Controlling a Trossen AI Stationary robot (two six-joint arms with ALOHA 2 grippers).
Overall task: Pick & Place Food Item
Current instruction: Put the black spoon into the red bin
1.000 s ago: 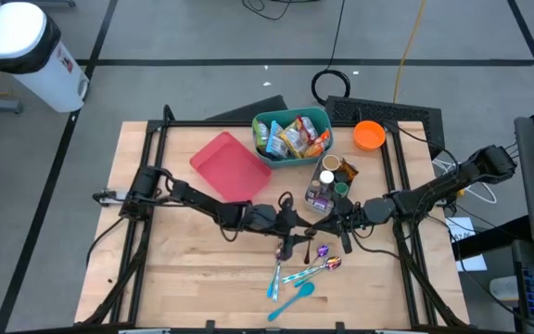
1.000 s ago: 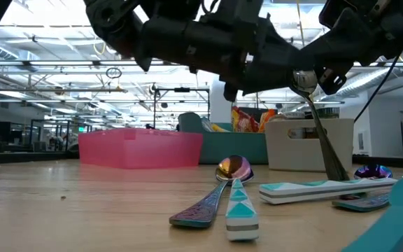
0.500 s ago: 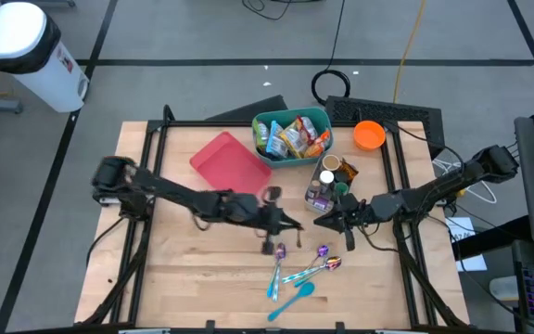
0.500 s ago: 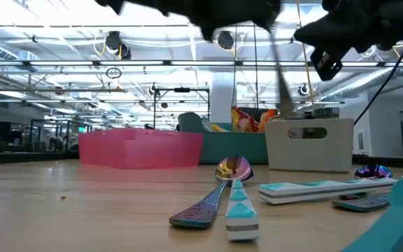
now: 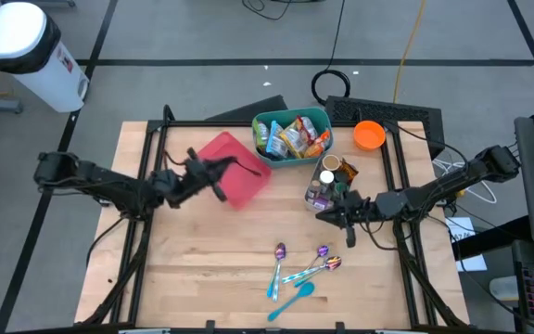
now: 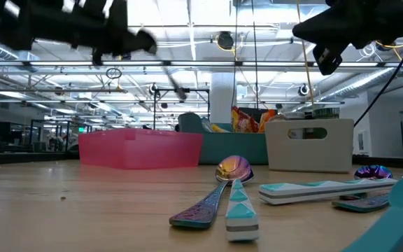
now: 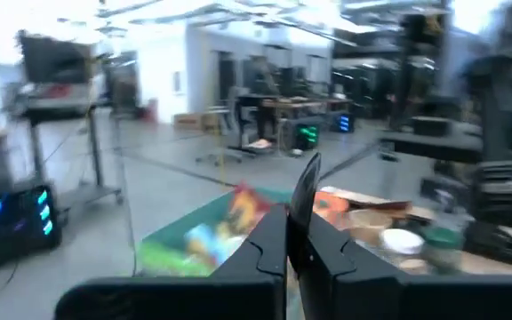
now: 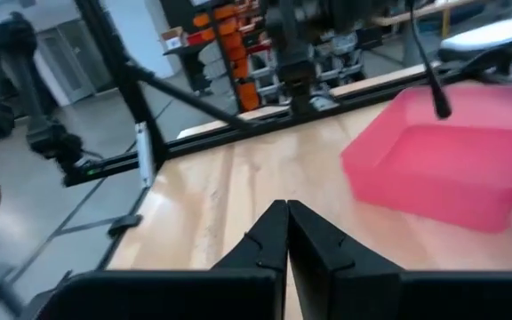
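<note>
High view: we saw a wooden table (image 5: 202, 269) on grey floor. The left gripper (image 5: 219, 171) pinched a dark spoon (image 5: 244, 168) over the pink tray (image 5: 239, 181); the right gripper (image 5: 327, 215) was pressed together.

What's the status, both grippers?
Left gripper shut on dark utensil, over pink tray. Right gripper shut, empty, beside white caddy. No obstruction seen.

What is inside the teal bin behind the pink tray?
The teal bin holds colourful snack packets, piled together. Whatever lies beneath the top packets is covered and cannot be seen.
</note>
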